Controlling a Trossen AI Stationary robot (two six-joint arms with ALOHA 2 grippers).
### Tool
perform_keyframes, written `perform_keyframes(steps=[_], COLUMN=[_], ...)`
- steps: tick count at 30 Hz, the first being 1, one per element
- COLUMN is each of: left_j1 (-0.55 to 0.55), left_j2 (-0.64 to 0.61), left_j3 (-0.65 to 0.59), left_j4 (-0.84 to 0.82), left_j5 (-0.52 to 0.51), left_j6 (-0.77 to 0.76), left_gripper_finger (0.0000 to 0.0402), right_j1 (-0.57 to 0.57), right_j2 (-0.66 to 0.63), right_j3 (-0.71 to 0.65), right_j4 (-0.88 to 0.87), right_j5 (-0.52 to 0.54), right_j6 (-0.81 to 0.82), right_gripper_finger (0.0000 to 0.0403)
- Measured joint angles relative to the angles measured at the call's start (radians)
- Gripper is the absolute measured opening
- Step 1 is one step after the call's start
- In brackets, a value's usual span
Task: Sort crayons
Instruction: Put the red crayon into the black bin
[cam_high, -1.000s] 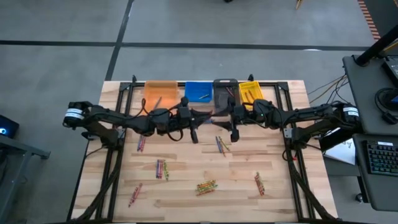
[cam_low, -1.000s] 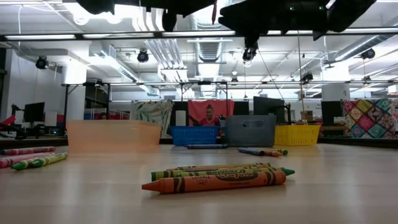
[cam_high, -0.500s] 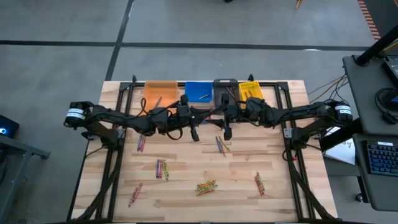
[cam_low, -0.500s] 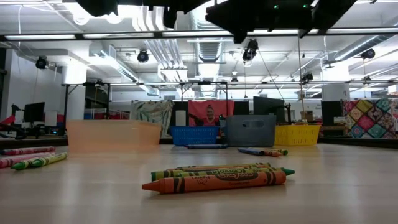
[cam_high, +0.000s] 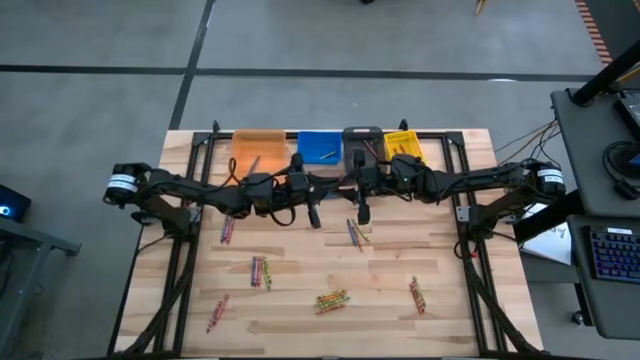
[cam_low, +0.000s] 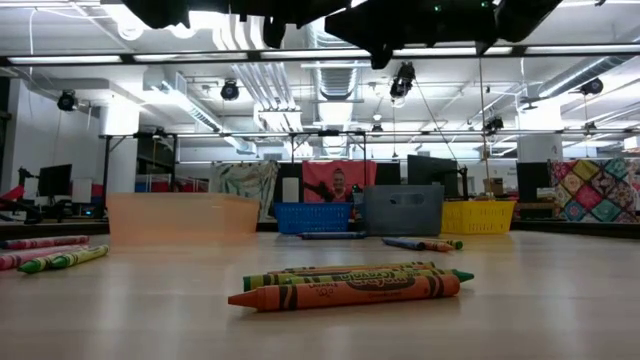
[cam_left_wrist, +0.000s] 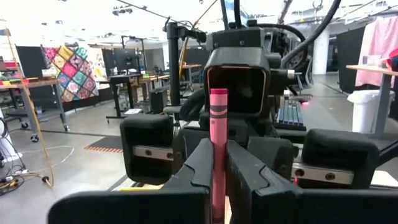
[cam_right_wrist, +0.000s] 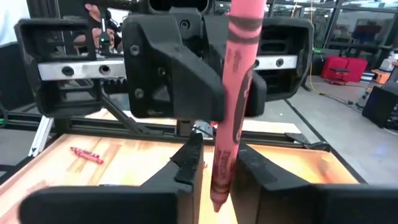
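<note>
Legible text only in low view. Crayon wrappers (cam_low: 350, 283) in low view carry dark print — "Crayola" can be read. Pink crayon (cam_right_wrist: 233, 93) in right wrist view shows faint lettering along wrapper — not readable. Same for pink crayon (cam_left_wrist: 217, 146) in left wrist view: dark oval band on wrapper, no words made out. Bins (cam_high: 320, 146) at table's far edge — no labels seen. Room background: no sign legible.
</note>
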Motion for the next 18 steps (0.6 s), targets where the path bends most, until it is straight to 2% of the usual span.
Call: perform_keyframes(steps=[5, 15, 18], left_j1=[0.000, 0.000, 0.000], left_j2=[-0.002, -0.005, -0.013], left_j3=[0.000, 0.000, 0.000], left_j4=[0.001, -0.019, -0.070], left_j5=[0.000, 0.000, -0.002], left_j6=[-0.019, -0.023, -0.026], left_gripper_finger=[0.0016, 0.0071, 0.0094], right_j1=[0.000, -0.001, -0.008], right_j2=[0.000, -0.001, -0.005], right_j3=[0.010, 0.014, 0.014], right_j4=[-0.031, -0.063, -0.103], right_j5=[0.002, 0.004, 0.058], right_j6=[-0.014, 0.004, 0.019], right_gripper_finger=[0.0015, 0.0011, 0.0011])
